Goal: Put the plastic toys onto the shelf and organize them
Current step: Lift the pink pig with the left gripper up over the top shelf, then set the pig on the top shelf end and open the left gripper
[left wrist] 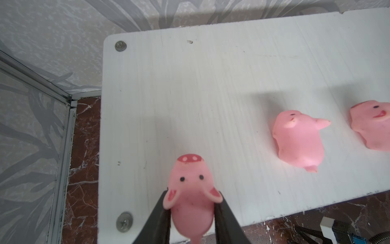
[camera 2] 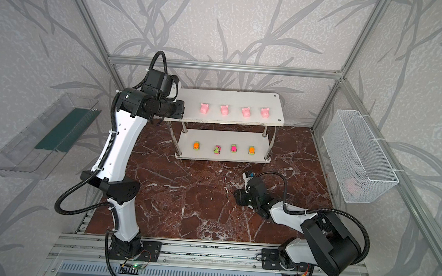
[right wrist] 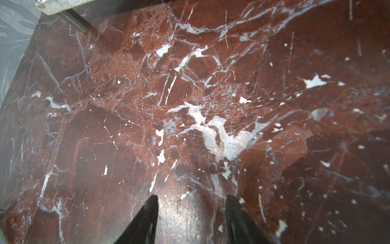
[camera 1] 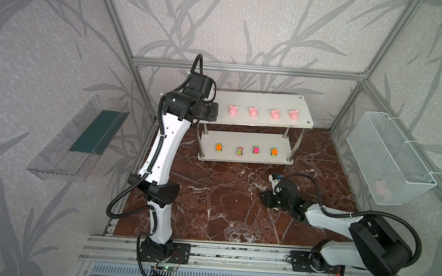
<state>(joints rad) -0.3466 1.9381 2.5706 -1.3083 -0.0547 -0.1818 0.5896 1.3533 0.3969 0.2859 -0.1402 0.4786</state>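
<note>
The white two-tier shelf (camera 1: 257, 100) (camera 2: 230, 98) stands at the back. Several pink pigs (camera 1: 253, 112) (camera 2: 224, 110) sit in a row on its top tier. Several toy cars (camera 1: 239, 151) (camera 2: 217, 149) line the lower tier (camera 1: 230, 138). My left gripper (left wrist: 192, 202) is shut on another pink pig (left wrist: 191, 188), snout forward, over the left end of the top tier (left wrist: 211, 84), beside a resting pig (left wrist: 295, 141). In both top views the wrist hides this grip. My right gripper (right wrist: 191, 200) (camera 1: 265, 197) hangs open and empty, low over the marble floor.
A white wire mesh basket (camera 1: 389, 155) hangs on the right wall with a faint pink thing (camera 1: 381, 187) inside. A clear plastic tray (camera 1: 79, 136) is fixed to the left wall. Aluminium frame posts close in the back corners near the shelf.
</note>
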